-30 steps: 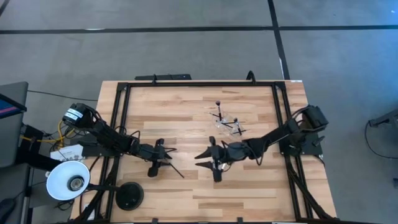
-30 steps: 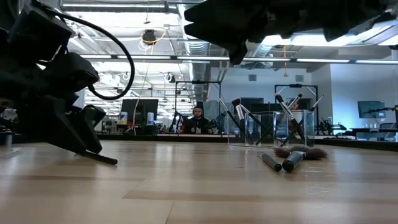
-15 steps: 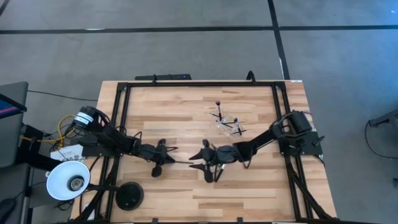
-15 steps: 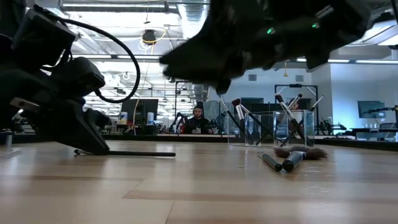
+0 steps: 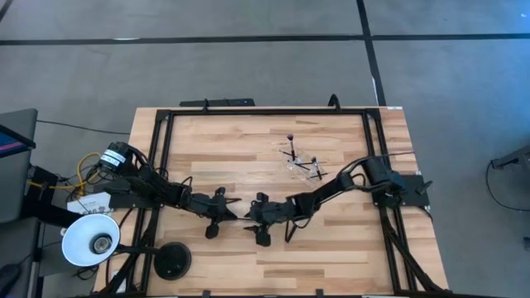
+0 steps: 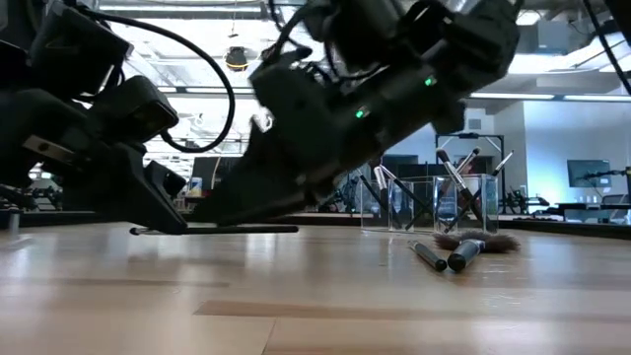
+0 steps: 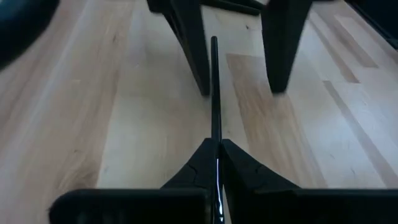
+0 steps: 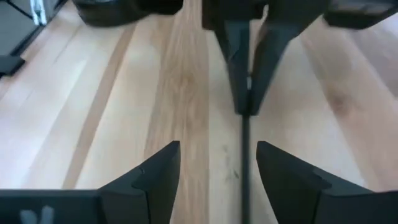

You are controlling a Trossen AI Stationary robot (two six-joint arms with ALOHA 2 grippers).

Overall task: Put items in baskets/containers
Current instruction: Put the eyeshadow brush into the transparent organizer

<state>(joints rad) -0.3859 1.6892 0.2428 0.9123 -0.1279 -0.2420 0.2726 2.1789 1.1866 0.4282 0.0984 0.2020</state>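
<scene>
Left tool clamped — right tool agape

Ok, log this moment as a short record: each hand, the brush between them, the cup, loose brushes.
left hand: shut on the held brush, table centre-left
held brush: thin dark handle, level, pointing at the right hand
right hand: open, fingers either side of the brush's free end
clear cup: behind the right arm, several brushes in it
loose brushes: lying before the cup

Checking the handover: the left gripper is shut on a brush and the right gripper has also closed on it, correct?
Not quite. The left gripper is shut on the brush, but the right gripper is open, its fingers either side of the handle, as the right wrist view shows.
</scene>
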